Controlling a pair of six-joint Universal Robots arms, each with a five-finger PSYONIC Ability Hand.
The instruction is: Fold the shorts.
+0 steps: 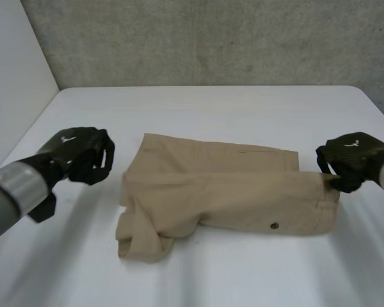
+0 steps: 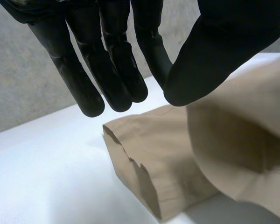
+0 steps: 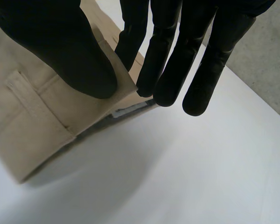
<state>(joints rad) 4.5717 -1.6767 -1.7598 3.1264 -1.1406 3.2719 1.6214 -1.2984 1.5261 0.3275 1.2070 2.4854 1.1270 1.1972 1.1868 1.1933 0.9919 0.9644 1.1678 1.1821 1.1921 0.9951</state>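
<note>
Tan shorts lie folded in half in the middle of the white table, waistband to the right and leg ends bunched at the left. My right hand is at the waistband's far right corner. In the right wrist view its thumb pinches that corner of the shorts against a finger. My left hand hovers left of the leg ends, apart from the cloth, fingers curled. In the left wrist view the left hand has its thumb meeting the fingers with nothing between them, above the hem of the shorts.
The bare white table spreads around the shorts on all sides. A grey wall stands behind the table's far edge, and a white panel rises along its left side.
</note>
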